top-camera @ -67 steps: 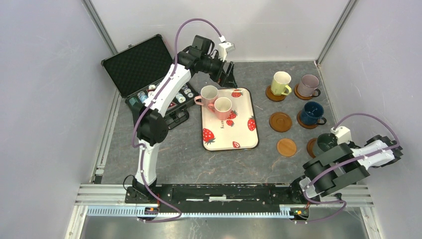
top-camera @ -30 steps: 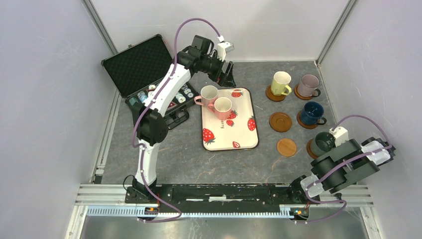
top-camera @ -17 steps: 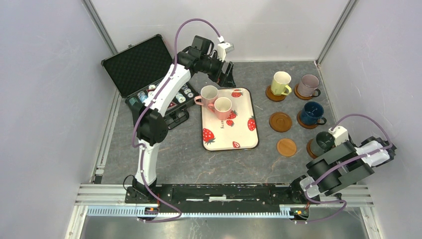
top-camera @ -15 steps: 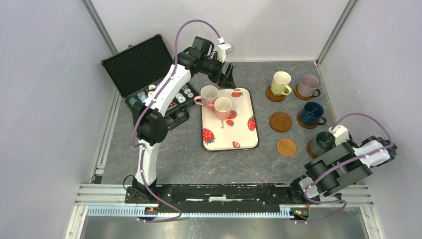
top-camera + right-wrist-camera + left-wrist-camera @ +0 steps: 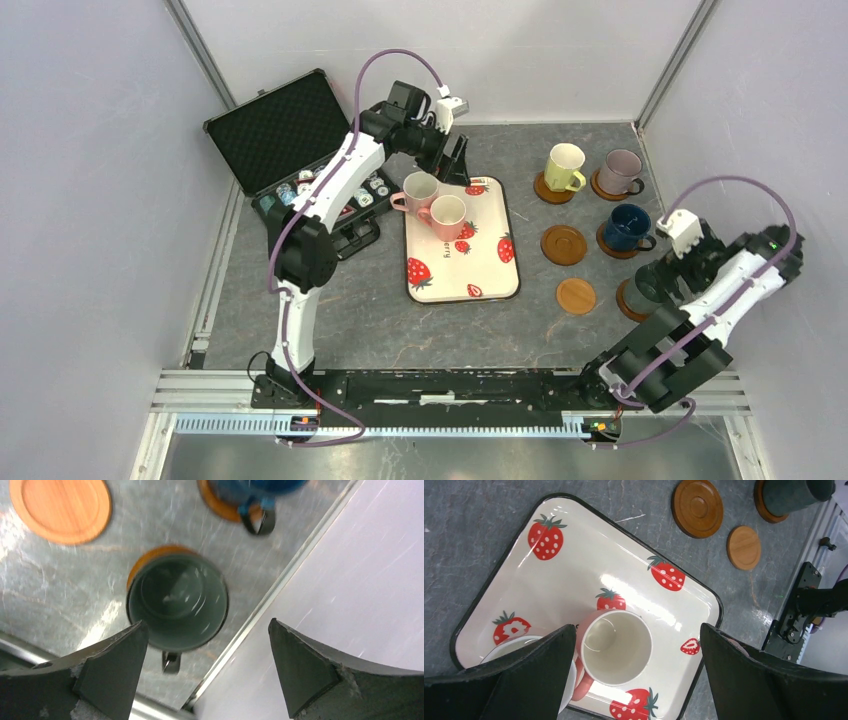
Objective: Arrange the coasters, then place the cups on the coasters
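Two pink cups (image 5: 420,187) (image 5: 447,215) stand on the strawberry tray (image 5: 470,275). My left gripper (image 5: 460,165) hangs open above them, and one pink cup (image 5: 616,647) lies below the gap between its fingers. The dark green cup (image 5: 177,607) stands on a coaster (image 5: 150,555) by the right wall. My right gripper (image 5: 207,624) is open above it and not touching it. The yellow-green cup (image 5: 565,165), lilac cup (image 5: 620,170) and navy cup (image 5: 628,225) each sit on a coaster. Two coasters (image 5: 564,244) (image 5: 576,296) are bare.
An open black case (image 5: 290,140) with poker chips lies at the back left, next to the tray. The right side wall and its metal rail (image 5: 280,590) run close beside the dark green cup. The frame bar (image 5: 450,385) spans the near edge.
My right gripper has opened and let go of the dark green cup, which now stands on its coaster, and the gripper has lifted away. My left gripper has shifted slightly over the tray.
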Robot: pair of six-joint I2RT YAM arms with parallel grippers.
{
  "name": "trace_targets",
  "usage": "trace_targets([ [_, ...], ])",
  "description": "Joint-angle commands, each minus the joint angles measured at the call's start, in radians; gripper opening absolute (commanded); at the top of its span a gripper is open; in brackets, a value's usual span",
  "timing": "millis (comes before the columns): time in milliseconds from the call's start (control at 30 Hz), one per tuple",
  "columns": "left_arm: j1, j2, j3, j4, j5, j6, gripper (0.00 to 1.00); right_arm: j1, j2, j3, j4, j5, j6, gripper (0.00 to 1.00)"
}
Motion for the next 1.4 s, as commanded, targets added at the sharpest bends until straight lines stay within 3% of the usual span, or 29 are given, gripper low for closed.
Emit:
trace_targets([
  [0,0.022,-0.084,0.005,0.015,-0.042,0.004,1.0,0.161,-0.006,0.103,0.047,-0.058,0.233,0.97],
  [167,0.058,-0.125,-0.028,-0.061,-0.093,0.033,1.0,0.359,0.017,0.187,0.147,-0.063,0.401,0.97],
  [400,0.144,-0.253,-0.234,-0.082,-0.046,0.136,1.0,0.599,0.074,0.248,0.245,-0.039,0.55,0.96],
  [567,0.163,-0.314,-0.33,-0.209,-0.033,0.39,1.0,0.766,0.103,0.224,0.353,-0.021,0.656,0.96],
  [733,0.161,-0.463,-0.646,0.019,0.014,0.495,0.96,0.867,0.127,0.184,0.417,-0.012,0.716,0.96],
  [867,0.162,-0.503,-0.818,0.279,0.059,0.503,0.99,0.883,0.154,0.172,0.427,-0.033,0.756,0.96],
  [1000,0.151,-0.469,-0.861,0.389,0.103,0.531,1.0,0.885,0.167,0.168,0.423,-0.021,0.767,0.95],
  [1367,0.12,-0.435,-0.965,0.62,0.058,0.599,1.0,0.885,0.113,0.121,0.427,0.04,0.753,0.96],
])
